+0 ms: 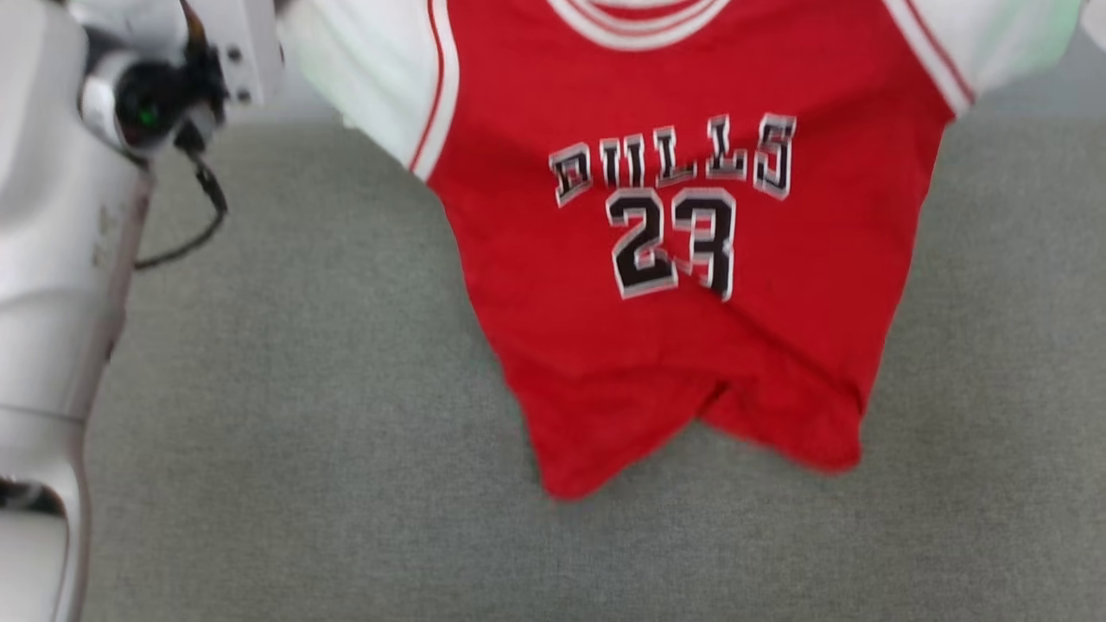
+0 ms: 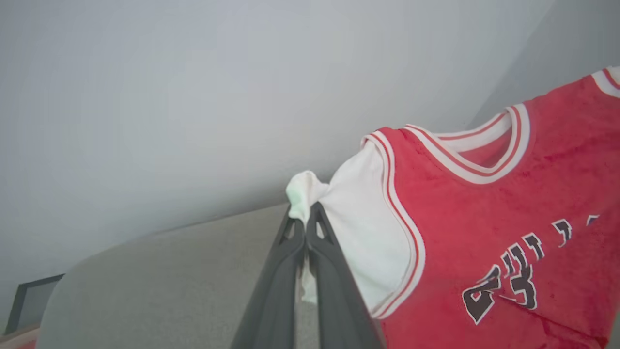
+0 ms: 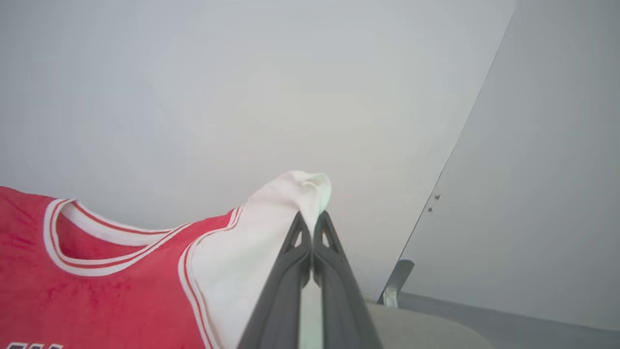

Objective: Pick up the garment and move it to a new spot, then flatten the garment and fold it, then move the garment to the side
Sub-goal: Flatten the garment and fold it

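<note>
The garment (image 1: 683,285), a red jersey with white short sleeves, is held spread out by its two sleeves over a grey surface (image 1: 285,415); in the head view the black lettering and the number 23 are turned toward the camera, with the striped collar at the top and the rumpled hem at the bottom; whether the hem touches the surface cannot be told. In the left wrist view the left gripper (image 2: 306,215) is seen clamped on the bunched tip of one white sleeve, its two dark fingers pressed together and a knot of cloth squeezed out beyond them; in the right wrist view the right gripper (image 3: 312,223) is likewise clamped on the tip of the other sleeve. The red body is stretched between the two grips; a pale grey wall (image 2: 193,97) is seen behind it; the pale left forearm (image 1: 52,259) is seen at the left edge of the head view.
</note>
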